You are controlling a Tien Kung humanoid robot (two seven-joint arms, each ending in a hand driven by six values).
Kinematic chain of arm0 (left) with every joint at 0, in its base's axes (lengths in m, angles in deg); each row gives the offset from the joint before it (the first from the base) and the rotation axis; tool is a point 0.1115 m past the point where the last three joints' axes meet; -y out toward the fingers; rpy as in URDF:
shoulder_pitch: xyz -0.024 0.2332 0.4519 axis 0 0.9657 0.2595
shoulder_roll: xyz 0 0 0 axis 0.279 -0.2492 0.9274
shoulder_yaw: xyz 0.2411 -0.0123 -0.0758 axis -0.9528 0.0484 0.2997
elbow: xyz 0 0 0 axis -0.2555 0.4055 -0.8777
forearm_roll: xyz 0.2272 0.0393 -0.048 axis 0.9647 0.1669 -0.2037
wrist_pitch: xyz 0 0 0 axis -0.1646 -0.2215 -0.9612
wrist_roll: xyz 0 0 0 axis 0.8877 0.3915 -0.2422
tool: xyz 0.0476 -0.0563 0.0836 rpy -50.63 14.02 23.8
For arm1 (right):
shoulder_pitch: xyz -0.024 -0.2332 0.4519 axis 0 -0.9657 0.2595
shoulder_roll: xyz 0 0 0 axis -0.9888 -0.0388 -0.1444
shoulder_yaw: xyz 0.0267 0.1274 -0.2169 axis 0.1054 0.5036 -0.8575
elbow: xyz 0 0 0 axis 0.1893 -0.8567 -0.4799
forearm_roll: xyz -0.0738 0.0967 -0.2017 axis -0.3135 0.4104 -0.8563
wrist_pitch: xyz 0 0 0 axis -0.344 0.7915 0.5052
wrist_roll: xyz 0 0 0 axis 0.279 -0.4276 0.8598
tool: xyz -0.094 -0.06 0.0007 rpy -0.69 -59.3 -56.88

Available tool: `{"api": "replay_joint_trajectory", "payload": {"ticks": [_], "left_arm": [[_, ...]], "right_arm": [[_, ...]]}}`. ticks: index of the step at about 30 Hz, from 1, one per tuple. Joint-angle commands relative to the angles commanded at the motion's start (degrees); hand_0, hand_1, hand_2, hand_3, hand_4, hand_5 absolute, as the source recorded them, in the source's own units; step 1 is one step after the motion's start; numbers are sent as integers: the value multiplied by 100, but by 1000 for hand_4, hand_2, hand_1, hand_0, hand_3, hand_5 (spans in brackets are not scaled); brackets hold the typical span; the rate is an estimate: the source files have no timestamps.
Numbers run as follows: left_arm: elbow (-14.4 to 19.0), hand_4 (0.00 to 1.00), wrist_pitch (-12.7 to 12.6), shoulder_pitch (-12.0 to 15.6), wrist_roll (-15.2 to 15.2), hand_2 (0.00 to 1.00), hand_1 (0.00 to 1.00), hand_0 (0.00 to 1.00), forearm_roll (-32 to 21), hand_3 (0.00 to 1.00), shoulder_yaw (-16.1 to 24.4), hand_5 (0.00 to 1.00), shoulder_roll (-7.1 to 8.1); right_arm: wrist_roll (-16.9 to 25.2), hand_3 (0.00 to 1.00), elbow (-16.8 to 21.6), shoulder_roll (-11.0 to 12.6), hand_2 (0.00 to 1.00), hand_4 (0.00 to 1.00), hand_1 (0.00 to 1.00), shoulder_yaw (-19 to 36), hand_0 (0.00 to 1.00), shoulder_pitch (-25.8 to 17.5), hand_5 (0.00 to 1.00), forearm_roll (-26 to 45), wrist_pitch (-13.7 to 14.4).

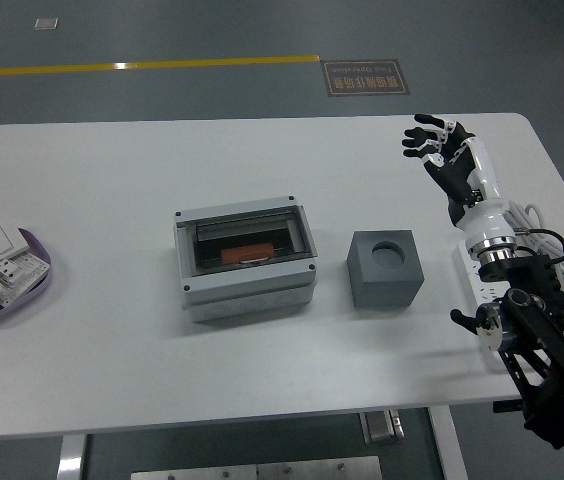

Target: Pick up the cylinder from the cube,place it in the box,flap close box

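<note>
Right hand [442, 152]: fingers half curled, holding nothing, raised over the table's far right.
Cube [385, 268]: nearer and to the hand's left; its round hole faces up.
Cylinder: none clearly visible; cannot tell.
Box [246, 264]: left of the cube.
Left hand: unseen.

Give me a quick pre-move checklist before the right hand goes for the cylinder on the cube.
1. Right hand open, holding nothing: ok.
2. Cylinder on the dark grey cube: not ok, its round hole looks vacant.
3. Orange piece already inside the grey box: ok.
4. Clear box lid fully latched: cannot tell.
5. White power strip under the right arm, apart from the cube: ok.
6. Left hand: not in view.
</note>
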Motion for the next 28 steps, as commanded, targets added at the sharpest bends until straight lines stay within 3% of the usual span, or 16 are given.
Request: {"api": "replay_joint_trajectory", "payload": {"ticks": [28], "left_arm": [[0, 633, 16, -42, 47, 598, 604, 576, 82, 620, 23, 165, 0]], "right_arm": [[0, 640, 26, 56, 585, 651, 586, 15, 588, -203, 340, 88, -8]]}}
